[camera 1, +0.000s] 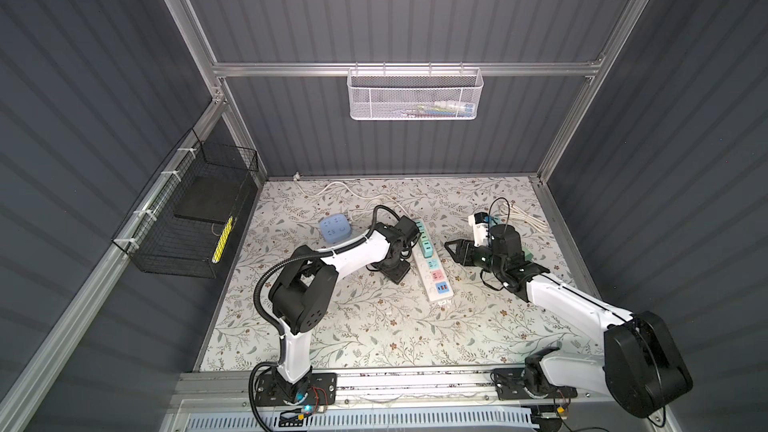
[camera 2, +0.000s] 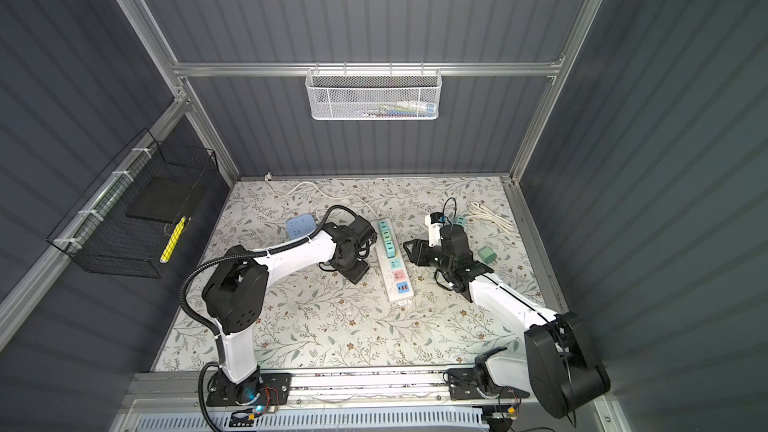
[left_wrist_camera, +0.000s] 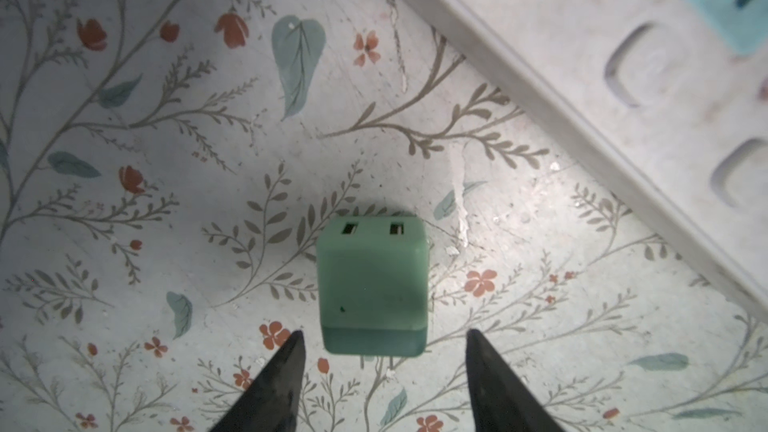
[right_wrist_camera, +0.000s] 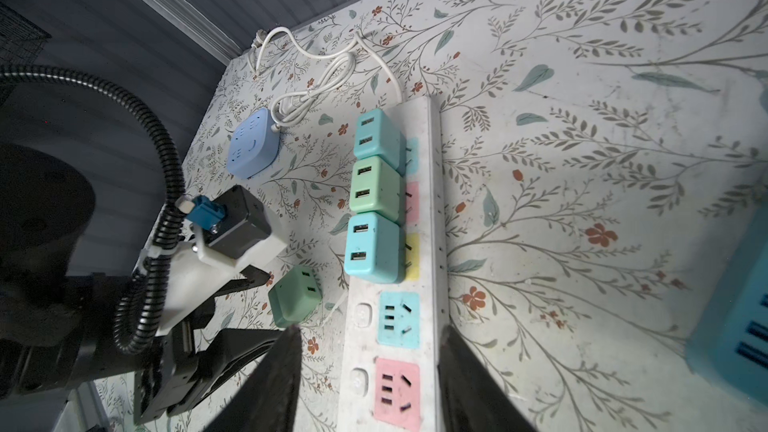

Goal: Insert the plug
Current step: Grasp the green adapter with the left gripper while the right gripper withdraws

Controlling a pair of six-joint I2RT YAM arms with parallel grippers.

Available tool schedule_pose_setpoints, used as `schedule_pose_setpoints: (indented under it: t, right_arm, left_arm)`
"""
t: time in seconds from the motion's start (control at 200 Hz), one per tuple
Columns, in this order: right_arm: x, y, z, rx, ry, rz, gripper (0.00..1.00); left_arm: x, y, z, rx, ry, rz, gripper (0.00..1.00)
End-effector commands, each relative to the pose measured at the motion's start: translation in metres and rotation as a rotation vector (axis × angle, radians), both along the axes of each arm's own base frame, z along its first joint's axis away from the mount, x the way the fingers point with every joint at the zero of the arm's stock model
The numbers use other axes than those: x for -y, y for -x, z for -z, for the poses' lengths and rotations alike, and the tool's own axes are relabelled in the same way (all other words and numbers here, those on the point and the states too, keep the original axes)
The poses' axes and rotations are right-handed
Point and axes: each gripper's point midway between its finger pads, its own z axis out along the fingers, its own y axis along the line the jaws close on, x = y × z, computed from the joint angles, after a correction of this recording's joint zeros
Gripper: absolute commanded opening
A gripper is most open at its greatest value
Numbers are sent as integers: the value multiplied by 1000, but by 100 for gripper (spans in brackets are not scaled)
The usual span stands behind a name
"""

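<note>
The power strip [right_wrist_camera: 428,222] runs down the centre of the frame on the counter [right_wrist_camera: 582,139]. Three chargers [right_wrist_camera: 374,189] sit in a row on its upper sockets (teal, green, blue). Below them, the teal socket [right_wrist_camera: 398,320] and pink socket [right_wrist_camera: 397,392] show bare slots. At the lower edge, the right hand [right_wrist_camera: 370,328] frames the strip, fingers apart. The green plug [right_wrist_camera: 296,299] lies beside the strip, flanked by the left hand [right_wrist_camera: 274,307].

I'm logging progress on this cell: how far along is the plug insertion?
Done: three plugs already sit in the power strip. In hand: nothing gripped; the left end effector is open, its fingers either side of the loose green plug lying beside the strip. The right end effector is open near the strip. Left: grasp that plug, lift it and push it into a free socket.
</note>
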Motion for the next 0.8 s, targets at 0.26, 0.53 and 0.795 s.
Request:
schedule_pose_setpoints:
  t: [0.26, 0.53, 0.795]
  right_arm:
    - [1, 3, -10, 29, -23, -5, 54]
    - [0, 3, -9, 28, -21, -7, 54]
    - [-7, 6, -8, 9, -44, -46, 53]
  left_arm:
    - [-1, 2, 28, -56, -68, 97, 54]
    - [1, -4, 30, -25, -49, 57, 43]
    - [9, -6, 11, 86, 68, 45, 22]
